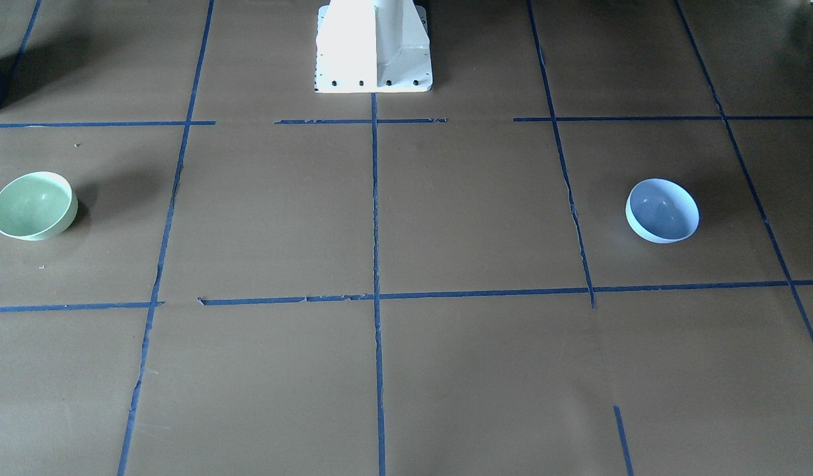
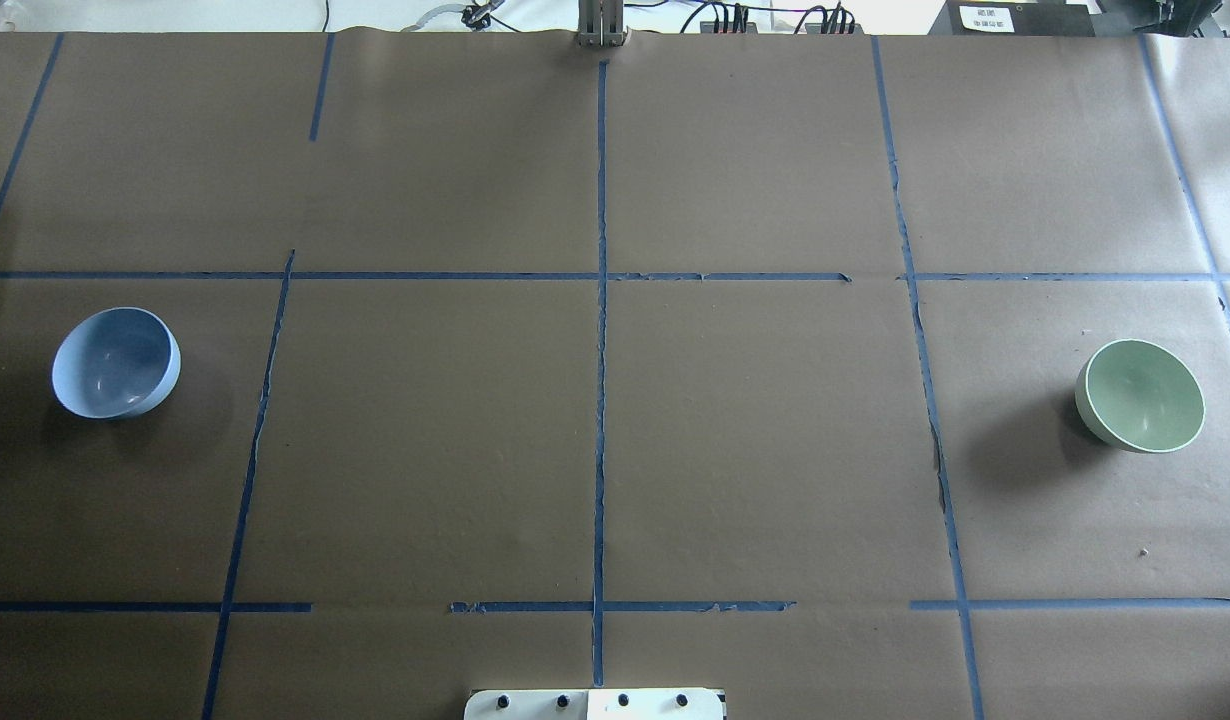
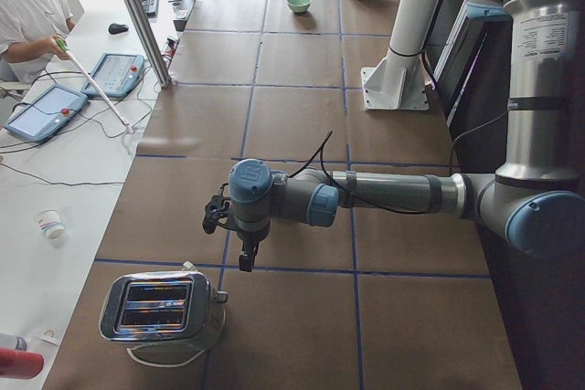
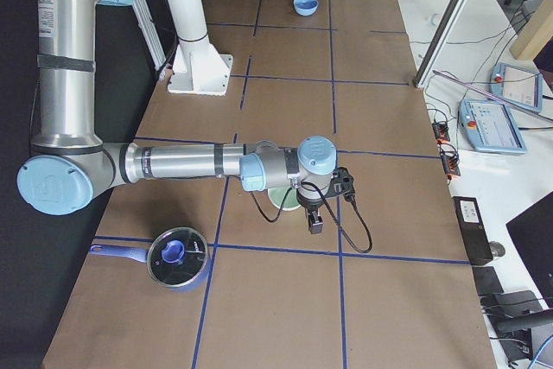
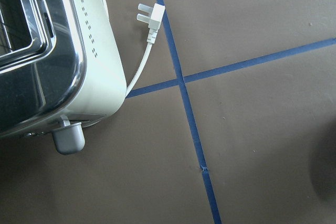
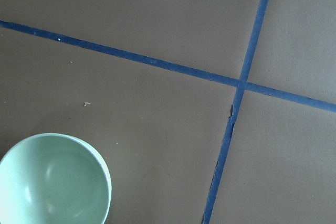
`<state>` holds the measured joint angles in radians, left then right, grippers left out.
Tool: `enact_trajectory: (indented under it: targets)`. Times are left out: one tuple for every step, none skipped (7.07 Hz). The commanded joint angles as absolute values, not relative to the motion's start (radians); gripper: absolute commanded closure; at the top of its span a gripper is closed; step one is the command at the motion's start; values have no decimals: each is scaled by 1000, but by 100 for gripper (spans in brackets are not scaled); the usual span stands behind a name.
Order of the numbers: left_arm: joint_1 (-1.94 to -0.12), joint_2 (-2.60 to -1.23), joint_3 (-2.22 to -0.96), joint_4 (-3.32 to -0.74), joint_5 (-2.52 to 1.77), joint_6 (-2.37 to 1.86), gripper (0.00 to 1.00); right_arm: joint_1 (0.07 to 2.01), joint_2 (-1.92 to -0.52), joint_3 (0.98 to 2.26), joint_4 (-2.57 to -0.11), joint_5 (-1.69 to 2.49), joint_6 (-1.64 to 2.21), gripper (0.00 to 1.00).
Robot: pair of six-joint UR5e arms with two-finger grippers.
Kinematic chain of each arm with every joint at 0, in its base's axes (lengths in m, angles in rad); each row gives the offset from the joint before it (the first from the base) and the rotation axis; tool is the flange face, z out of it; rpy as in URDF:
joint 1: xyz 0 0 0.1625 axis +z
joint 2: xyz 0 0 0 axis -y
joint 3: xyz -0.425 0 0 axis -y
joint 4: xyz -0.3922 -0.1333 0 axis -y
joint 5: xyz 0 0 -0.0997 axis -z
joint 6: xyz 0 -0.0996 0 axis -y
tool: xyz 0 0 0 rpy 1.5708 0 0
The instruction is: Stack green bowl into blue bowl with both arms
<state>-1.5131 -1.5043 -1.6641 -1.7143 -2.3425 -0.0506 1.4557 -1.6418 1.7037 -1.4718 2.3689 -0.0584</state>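
Since seen only side-on, could not judge opening of black left pincer (image 3: 245, 260) or right pincer (image 4: 314, 224). Probably needed right pincer squared over rim of glossy round mint-green bowl (image 2: 1140, 395), far across brown paper bench (image 2: 615, 450) from smooth periwinkle-blue bowl (image 2: 117, 362).

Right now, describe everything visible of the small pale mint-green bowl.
The small round pale mint-green bowl is smooth and glossy, plain, with soft highlights inside and a thin lighter rim. It looks like glazed ceramic or hard plastic. It is empty, mouth up, resting on the brown paper-covered table at the robot's right end, inside a square of blue tape lines. Nothing touches it but the paper, and it casts a shadow to one side.
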Motion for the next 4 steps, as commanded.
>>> enact_trajectory:
  targets:
    - [-1356, -1503, -1666, -1736, -2361, -224, 0, 1440, -1641, 1704, -1463, 2375, -58, 0]
    - [-1285, -1505, -1654, -1818, -2361, -348, 0, 1434, -1643, 1703, -1445, 2390, -55, 0]
    - [-1228, -1508, -1652, -1913, -2362, -506, 0, 1430, -1643, 1703, -1443, 2388, -55, 0]
    - [-1148, -1525, -1640, -1992, -2358, -632, 0, 1419, -1643, 1703, -1442, 2388, -57, 0]
